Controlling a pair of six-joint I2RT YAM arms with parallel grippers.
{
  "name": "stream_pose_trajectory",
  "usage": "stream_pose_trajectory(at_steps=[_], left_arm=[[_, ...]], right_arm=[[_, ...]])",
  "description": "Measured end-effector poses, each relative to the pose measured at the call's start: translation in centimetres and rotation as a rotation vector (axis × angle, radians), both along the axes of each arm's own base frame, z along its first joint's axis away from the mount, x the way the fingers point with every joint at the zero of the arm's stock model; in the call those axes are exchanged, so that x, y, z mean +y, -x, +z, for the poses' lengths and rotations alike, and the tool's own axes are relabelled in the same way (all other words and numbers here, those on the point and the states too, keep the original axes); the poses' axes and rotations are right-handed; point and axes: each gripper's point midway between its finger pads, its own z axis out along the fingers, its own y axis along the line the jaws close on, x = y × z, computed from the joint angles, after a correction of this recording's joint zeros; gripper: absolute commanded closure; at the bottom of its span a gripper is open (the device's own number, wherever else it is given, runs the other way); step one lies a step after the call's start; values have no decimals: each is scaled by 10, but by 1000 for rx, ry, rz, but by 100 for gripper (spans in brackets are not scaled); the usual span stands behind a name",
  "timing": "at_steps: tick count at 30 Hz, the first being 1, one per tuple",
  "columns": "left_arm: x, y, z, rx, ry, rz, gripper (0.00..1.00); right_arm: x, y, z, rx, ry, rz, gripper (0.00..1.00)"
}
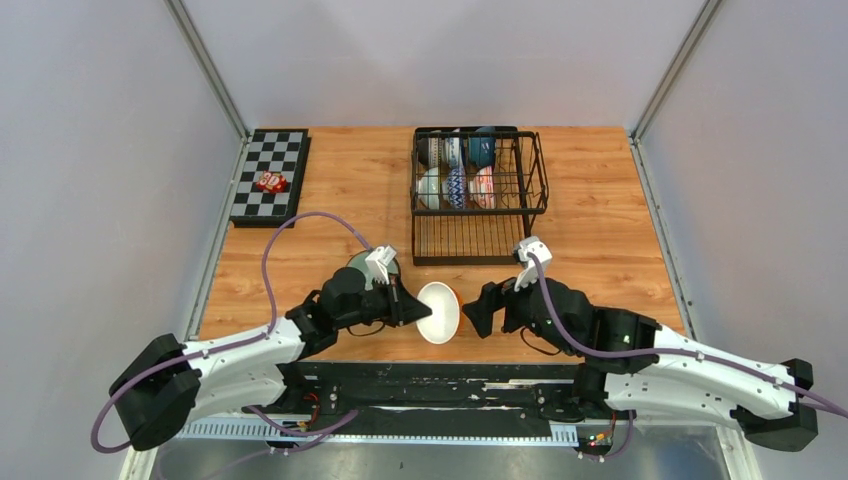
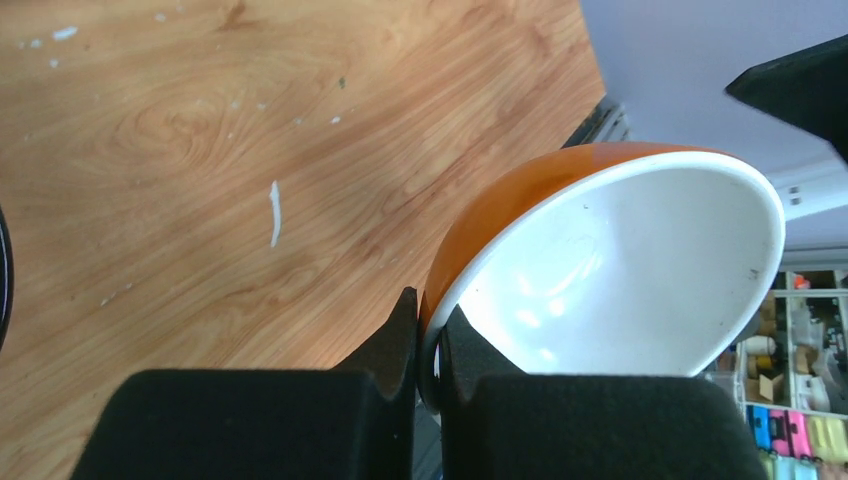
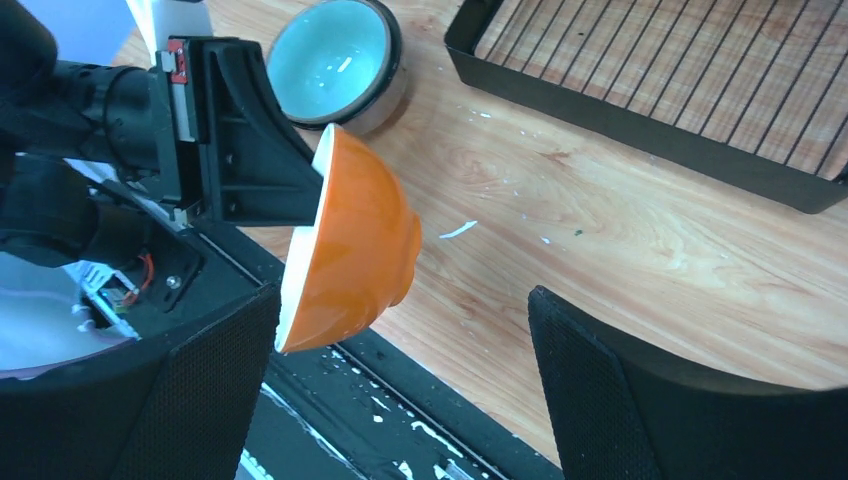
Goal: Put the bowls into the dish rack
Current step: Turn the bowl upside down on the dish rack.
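My left gripper [image 1: 415, 308] is shut on the rim of the orange bowl with a white inside [image 1: 438, 312] and holds it tilted on edge above the table's near edge. In the left wrist view the jaws [image 2: 430, 345] pinch the bowl's rim [image 2: 620, 270]. My right gripper [image 1: 473, 312] is open just right of the bowl. In the right wrist view [image 3: 400, 390] the orange bowl [image 3: 350, 240] hangs close by its left finger without touching. A pale green bowl [image 3: 335, 60] stands on the table behind the left gripper. The black wire dish rack [image 1: 478, 240] holds several bowls in its upper basket.
A black-and-white checkerboard [image 1: 268, 160] lies at the far left with a small red-and-white thing [image 1: 271, 182] on it. The rack's lower tray [image 3: 680, 90] is close beyond my right gripper. The black base rail [image 1: 450, 375] runs along the near edge.
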Motion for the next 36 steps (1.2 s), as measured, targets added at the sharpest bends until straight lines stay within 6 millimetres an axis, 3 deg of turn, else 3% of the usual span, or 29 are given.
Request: stream_pose_trajectory(at_steps=[5,19,36], left_arm=[[-2,-7,18,-47,107,3,100],[4,-13,54,-117,313,13,100],[4,-11,84,-183,406,-3,100]], right_arm=[[4,5,10,-4,-68,31,0],[33,19,38,-3,-241,149,0],[70,26,43,19,-293,245,4]])
